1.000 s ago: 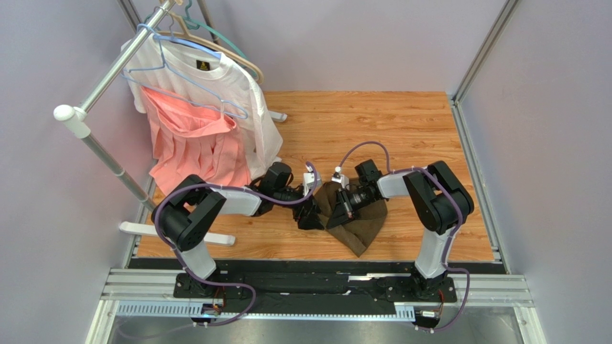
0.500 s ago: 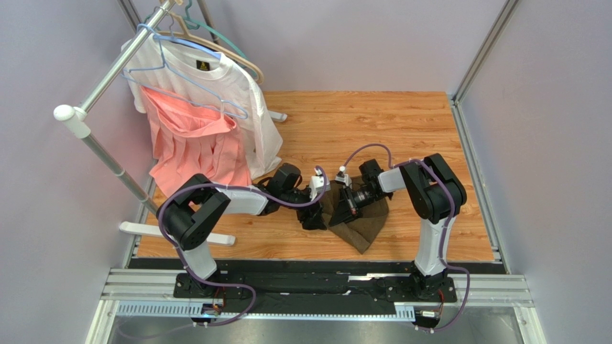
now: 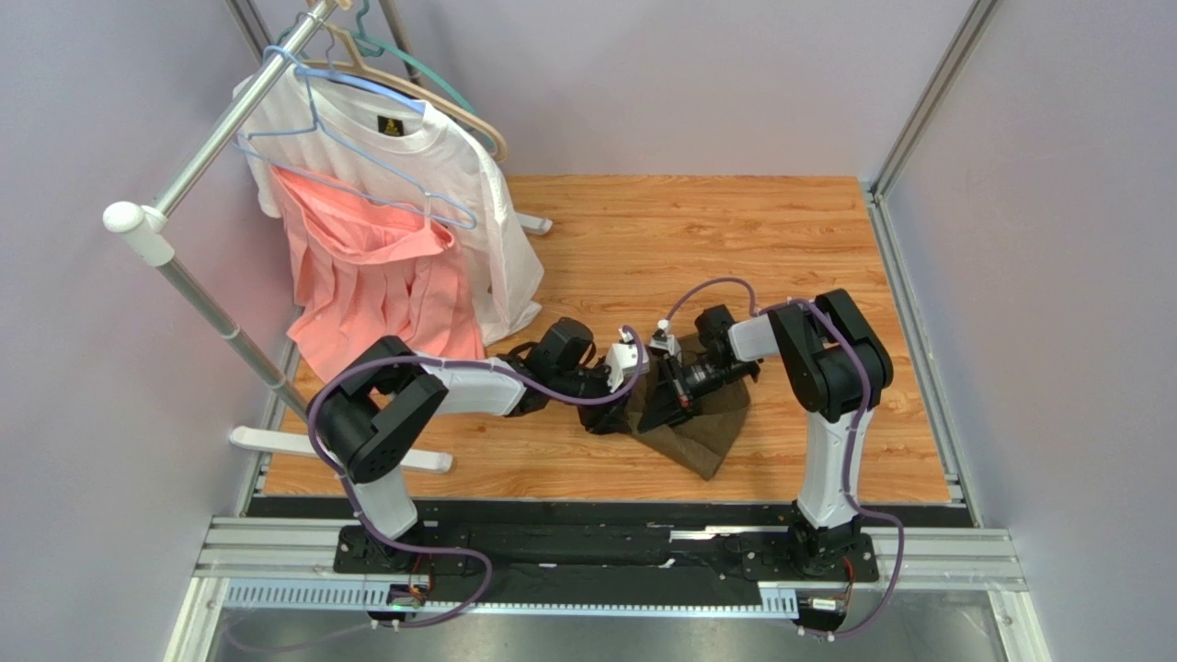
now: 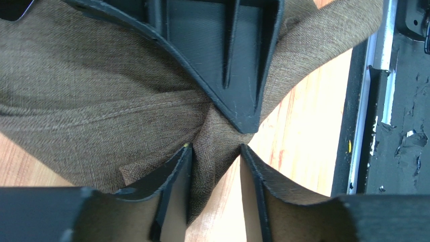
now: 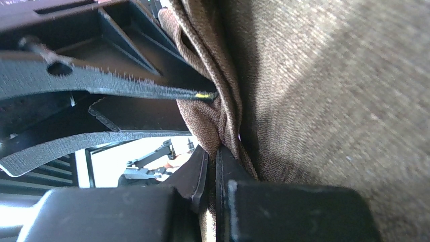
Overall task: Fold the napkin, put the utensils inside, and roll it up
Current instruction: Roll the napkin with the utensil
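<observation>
No readable writing is seen. The napkin [image 3: 707,425] lies folded near the table's [image 3: 774,248] front edge, centre. It is pinched by the right gripper, and the left gripper [image 4: 214,160] is closing on it. The pinch is shown only in the right wrist view.

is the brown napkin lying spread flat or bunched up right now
Mostly flat, but folded. The napkin lies folded and mostly flat on the table, its cloth gathered into pleats between the left gripper and right gripper.

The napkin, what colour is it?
Dark olive-brown napkin, plain woven; clearest in the left wrist view.
</observation>
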You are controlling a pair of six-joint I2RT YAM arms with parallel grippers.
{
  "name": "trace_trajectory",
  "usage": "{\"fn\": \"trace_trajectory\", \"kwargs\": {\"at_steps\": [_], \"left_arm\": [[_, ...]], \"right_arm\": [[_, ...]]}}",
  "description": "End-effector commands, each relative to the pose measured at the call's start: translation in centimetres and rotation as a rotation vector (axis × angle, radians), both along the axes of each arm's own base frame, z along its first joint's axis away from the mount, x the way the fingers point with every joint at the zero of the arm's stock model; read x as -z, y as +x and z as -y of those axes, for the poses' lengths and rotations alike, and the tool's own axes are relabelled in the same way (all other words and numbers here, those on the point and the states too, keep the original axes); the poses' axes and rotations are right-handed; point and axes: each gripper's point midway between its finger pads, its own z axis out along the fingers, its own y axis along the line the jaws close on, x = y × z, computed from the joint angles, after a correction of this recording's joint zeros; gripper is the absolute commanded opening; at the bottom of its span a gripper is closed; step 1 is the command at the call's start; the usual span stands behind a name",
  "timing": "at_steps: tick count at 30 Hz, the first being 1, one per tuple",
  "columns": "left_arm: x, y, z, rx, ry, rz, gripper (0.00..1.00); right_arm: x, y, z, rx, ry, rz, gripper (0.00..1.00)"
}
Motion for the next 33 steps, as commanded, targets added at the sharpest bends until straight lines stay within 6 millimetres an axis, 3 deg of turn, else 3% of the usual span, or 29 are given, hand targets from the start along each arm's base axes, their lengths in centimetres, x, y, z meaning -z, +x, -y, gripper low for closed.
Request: {"fn": "trace_trajectory", "kwargs": {"at_steps": [1,3,6,8,13,15,16,19,25,26,28,29,31,32,33], "left_arm": [[2.4,-4.1,-0.6,0.076,0.093,-0.136,0.38],[2.6,-4.3,-0.6,0.087,0.096,-0.148,0.2],[2.8,-4.5,-0.4,0.109,0.106,-0.175,0.06],[3.1,-4.6,-0.4,0.118,0.125,-0.191,0.04],[3.3,-5.5,-0.6,0.156,0.143,-0.244,0.0],[3.7,-5.9,-0.8,0.167,0.157,-0.27,0.0],[3.7,-5.8,-0.7,0.171,0.155,-0.271,0.0],[3.7,-6.1,-0.6,0.183,0.149,-0.288,0.0],[3.6,-6.2,-0.5,0.189,0.147,-0.297,0.0],[3.6,-6.2,-0.5,0.19,0.148,-0.306,0.0],[3.8,-6.2,-0.5,0.194,0.159,-0.318,0.0],[3.8,-6.3,-0.5,0.202,0.158,-0.324,0.0],[4.0,-6.4,-0.6,0.206,0.171,-0.354,0.0],[3.9,-6.4,-0.6,0.204,0.165,-0.373,0.0],[3.9,-6.5,-0.6,0.207,0.162,-0.388,0.0]], "right_arm": [[0.8,2.1,0.0,0.004,-0.007,0.095,0.0],[0.7,2.1,0.0,0.006,-0.011,0.099,0.0],[0.7,2.3,0.1,0.011,-0.027,0.105,0.0],[0.2,2.4,0.1,0.016,-0.03,0.113,0.03],[-1.1,2.8,0.4,0.047,-0.089,0.163,0.38],[-2.2,3.5,0.9,0.079,-0.118,0.214,0.59],[-2.5,3.6,1.2,0.095,-0.13,0.224,0.61],[-3.1,5.1,2.9,0.188,-0.204,0.248,0.65],[-2.9,6.8,8.7,0.468,-0.38,0.219,0.65],[-4.1,7.3,9.7,0.525,-0.39,0.26,0.65],[-4.3,7.3,11.3,0.612,-0.464,0.279,0.65],[-5.8,7.7,12.1,0.668,-0.477,0.346,0.65],[-6.9,7.7,13.3,0.755,-0.524,0.419,0.65],[-9.2,7.6,13.5,0.801,-0.494,0.519,0.65],[-10.0,7.4,13.4,0.815,-0.466,0.572,0.65]]}}
